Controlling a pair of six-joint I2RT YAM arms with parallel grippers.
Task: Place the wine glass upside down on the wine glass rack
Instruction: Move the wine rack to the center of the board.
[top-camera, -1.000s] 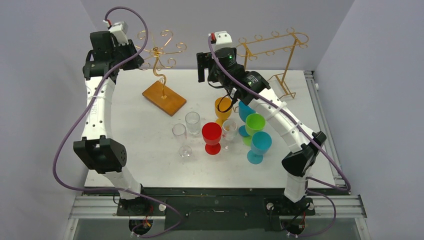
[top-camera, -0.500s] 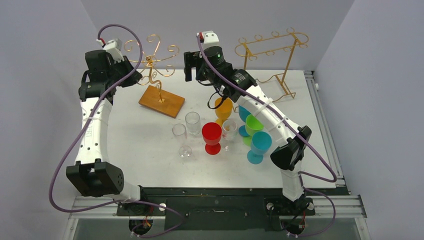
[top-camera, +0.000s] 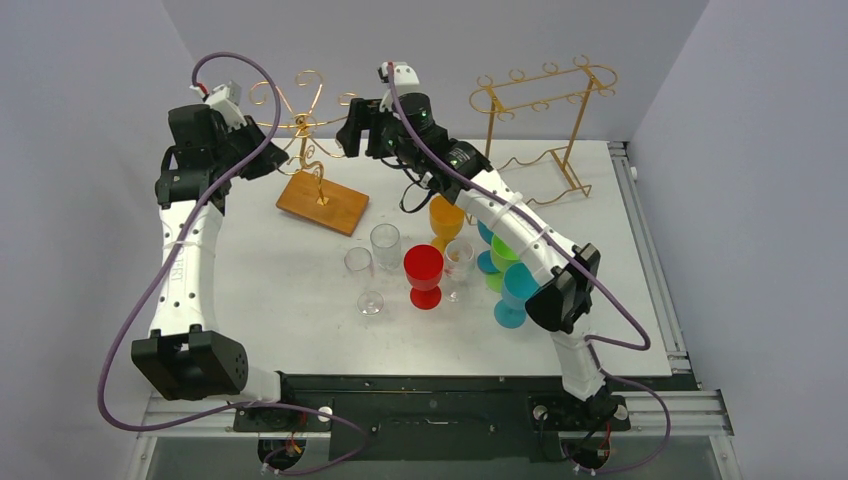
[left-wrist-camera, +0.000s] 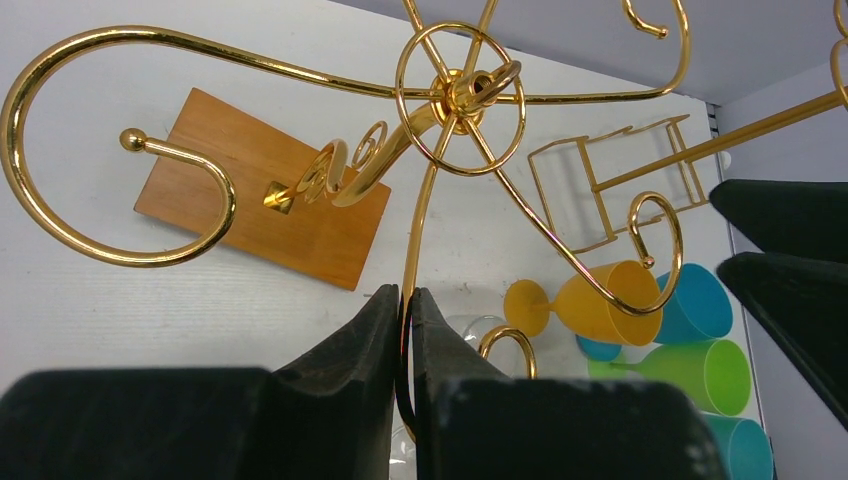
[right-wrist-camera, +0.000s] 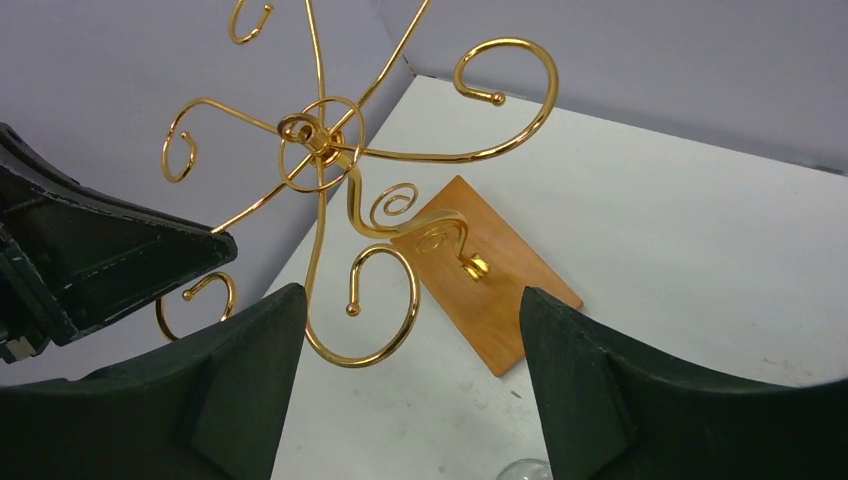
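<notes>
Standing beyond goblets (top-camera: 424, 275), the rack (top-camera: 322, 200) is clamped by left end effector (left-wrist-camera: 405, 300); right (right-wrist-camera: 410, 292) gapes.

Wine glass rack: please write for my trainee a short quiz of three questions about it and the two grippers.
1. True or false: the left gripper is shut on a wire arm of the wine glass rack.
2. The right gripper is: A) open, B) shut on a glass, C) out of view.
3. Fill in: the rack's base is made of ____.
Key: 1 true; 2 A; 3 wood.
</notes>
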